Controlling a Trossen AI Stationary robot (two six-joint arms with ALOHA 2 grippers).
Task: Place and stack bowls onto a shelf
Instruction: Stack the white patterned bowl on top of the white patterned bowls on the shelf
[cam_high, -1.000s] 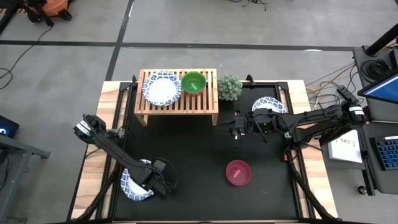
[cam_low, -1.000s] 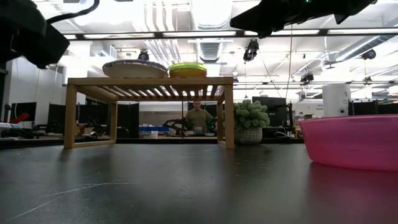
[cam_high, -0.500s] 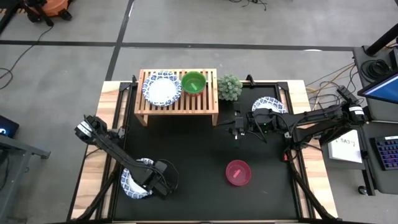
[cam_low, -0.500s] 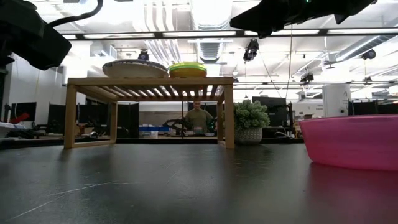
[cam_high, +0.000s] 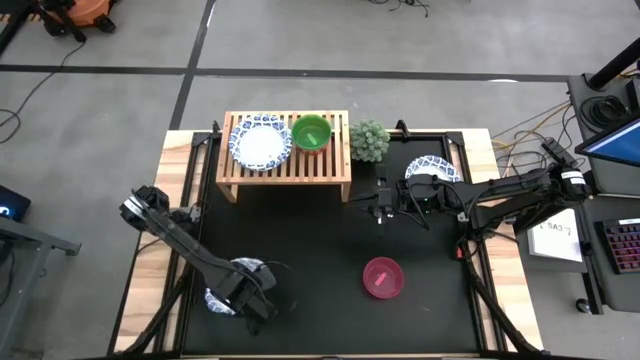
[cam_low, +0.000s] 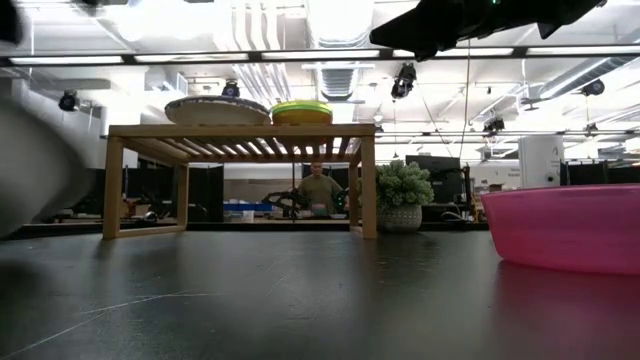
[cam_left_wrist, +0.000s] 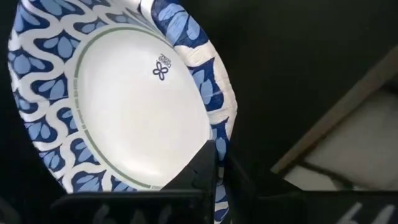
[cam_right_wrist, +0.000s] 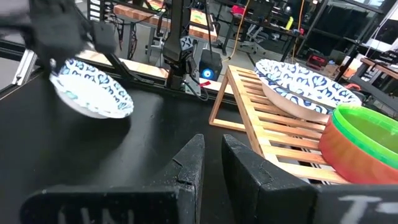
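Note:
My left gripper (cam_high: 250, 298) is at the table's near left, shut on a white bowl with a blue patterned rim (cam_high: 233, 283) (cam_right_wrist: 93, 93). The light-wood shelf (cam_high: 287, 165) stands at the far side. On its slats rest another blue-rimmed bowl (cam_high: 260, 143) and a green bowl (cam_high: 311, 132), which sits nested in a red one (cam_right_wrist: 351, 158). A magenta bowl (cam_high: 383, 277) rests on the black mat to the right. My right gripper (cam_high: 380, 212) hovers mid-table, its fingers (cam_right_wrist: 189, 162) almost together with nothing between them. A further blue-rimmed bowl (cam_high: 433, 167) lies under the right arm. My left gripper pinches the bowl's blue patterned rim (cam_left_wrist: 217, 134) between its two fingers (cam_left_wrist: 202, 171), one on the inner face and one on the outer. The hold is on the rim's near right side. The bowl is tilted, and in the right wrist view it looks raised off the mat.
A small green potted plant (cam_high: 369, 140) stands just right of the shelf. The black mat (cam_high: 320, 250) lies bare between the shelf and the magenta bowl. A person (cam_low: 319, 190) shows far behind the table, under the shelf top in the low view.
My left gripper has shut on the blue-rimmed bowl's rim. It has raised and tipped the bowl and carried it a little toward the table's right edge. The right arm has kept still.

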